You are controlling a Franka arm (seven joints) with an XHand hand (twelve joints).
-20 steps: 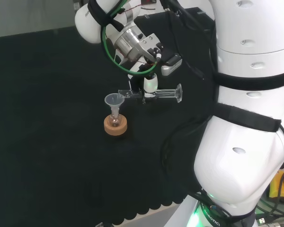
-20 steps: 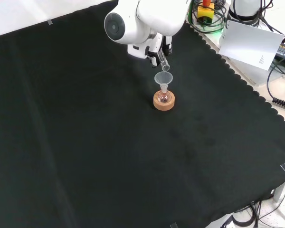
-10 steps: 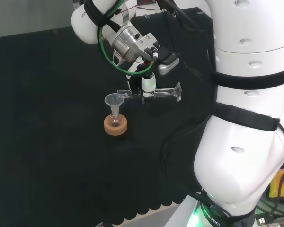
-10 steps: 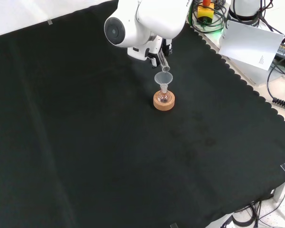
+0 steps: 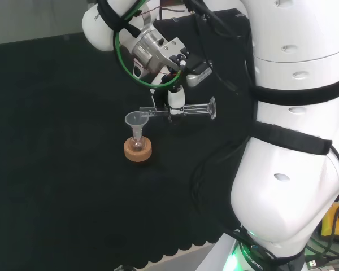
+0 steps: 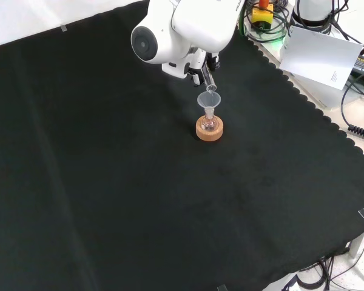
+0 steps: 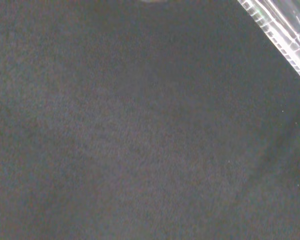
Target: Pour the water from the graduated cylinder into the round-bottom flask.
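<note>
You have a black cloth [image 6: 109, 182] over the bench, with a white card [image 6: 318, 54] and cables [image 6: 358, 115] beyond its scalloped edge.

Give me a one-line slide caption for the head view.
Hand holds the graduated cylinder tipped sideways, spout over the funnel in the round-bottom flask on its cork ring.

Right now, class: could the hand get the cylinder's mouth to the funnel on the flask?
Probably yes: the hand holds the graduated cylinder about level, its mouth over the funnel, nothing between.
</note>
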